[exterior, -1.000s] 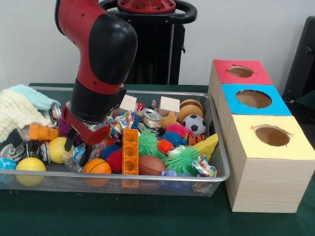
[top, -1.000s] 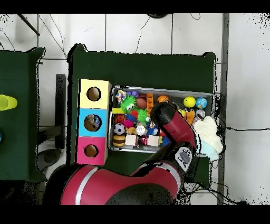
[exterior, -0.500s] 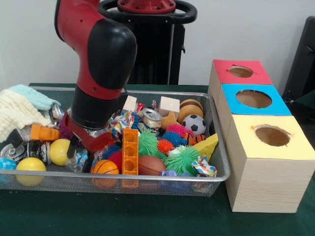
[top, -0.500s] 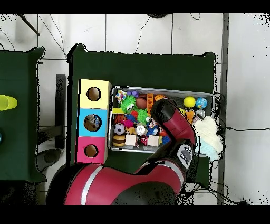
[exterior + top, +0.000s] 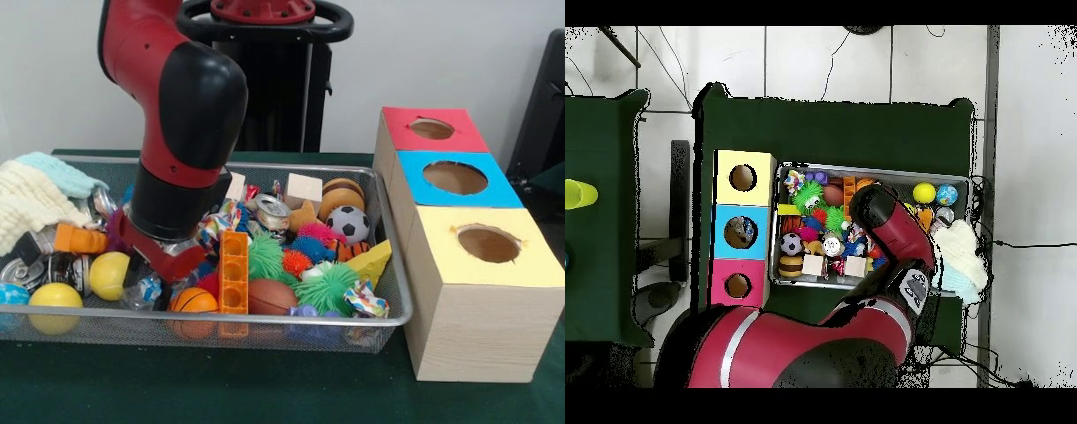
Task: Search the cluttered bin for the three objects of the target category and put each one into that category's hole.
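Bin clutter under arm overhead

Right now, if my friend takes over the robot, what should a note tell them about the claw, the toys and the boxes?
Claw: down in the mesh bin, among the toys at its front, by the small basketball and orange block tower. Whether it is open or holding anything cannot be seen.
Boxes: red box, blue box and yellow box stand in a row beside the bin, each with a hole on top.
Done: nothing seen going into a hole.
Left: find the three target toys and drop each in its hole.
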